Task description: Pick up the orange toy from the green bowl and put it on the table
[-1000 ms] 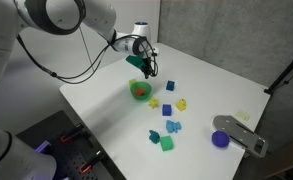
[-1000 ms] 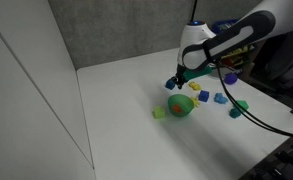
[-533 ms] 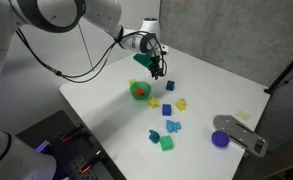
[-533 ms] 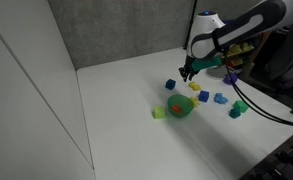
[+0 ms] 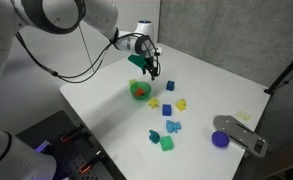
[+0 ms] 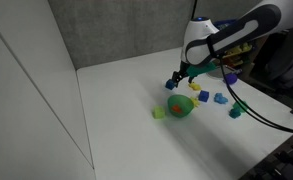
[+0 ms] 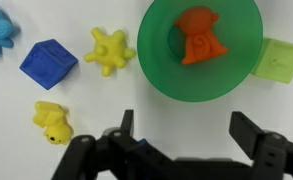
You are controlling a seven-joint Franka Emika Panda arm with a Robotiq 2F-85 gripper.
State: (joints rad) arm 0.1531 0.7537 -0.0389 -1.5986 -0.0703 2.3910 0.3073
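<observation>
The orange toy (image 7: 198,38) lies inside the green bowl (image 7: 158,72), which stands on the white table (image 7: 46,95). Both exterior views show the bowl (image 5: 133,86) (image 6: 189,106) with the orange toy (image 5: 141,92) (image 6: 176,106) in it. My gripper (image 7: 186,130) hangs above the table just beside the bowl's rim, jaws open and wide apart, with nothing between them. In the exterior views the gripper (image 5: 151,70) (image 6: 189,73) is a little above and behind the bowl.
A light green block (image 7: 279,58) touches the bowl's side. A yellow spiky toy (image 7: 110,52), a blue cube (image 7: 48,63) and a small yellow toy (image 7: 52,122) lie nearby. Farther off are a green cube (image 5: 167,144), a purple ball (image 5: 221,139) and a grey device (image 5: 244,135).
The jaws have gone from shut to wide open. The arm swung slightly away from the bowl half a second ago and has come back towards it. The orange toy has stayed in the bowl.
</observation>
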